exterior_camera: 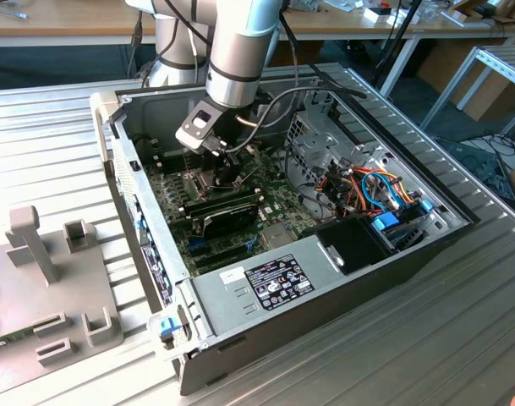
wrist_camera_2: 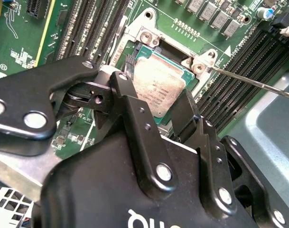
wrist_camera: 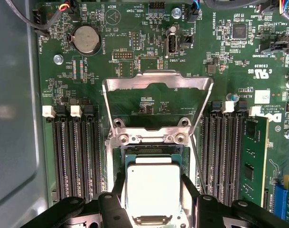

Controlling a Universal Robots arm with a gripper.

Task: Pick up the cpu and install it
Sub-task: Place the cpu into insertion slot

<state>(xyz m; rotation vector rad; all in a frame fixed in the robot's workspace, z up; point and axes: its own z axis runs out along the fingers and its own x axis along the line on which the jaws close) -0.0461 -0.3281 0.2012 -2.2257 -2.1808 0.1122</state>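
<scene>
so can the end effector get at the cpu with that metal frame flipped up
Probably yes: the metal frame is swung open, away from the cpu, whose top lies bare, and the end effector sits right at it with nothing in between.

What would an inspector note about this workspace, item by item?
surface: ribbed metal table carrying an open computer case.
job's things: cpu at the socket on the motherboard; hinged frame flipped open.
clutter: grey fixture on the table, at the exterior view's left.
grippers: tool down at the cpu; grip unclear.
cables: orange and blue bundle inside the case.
surroundings: wooden benches behind the table.
</scene>
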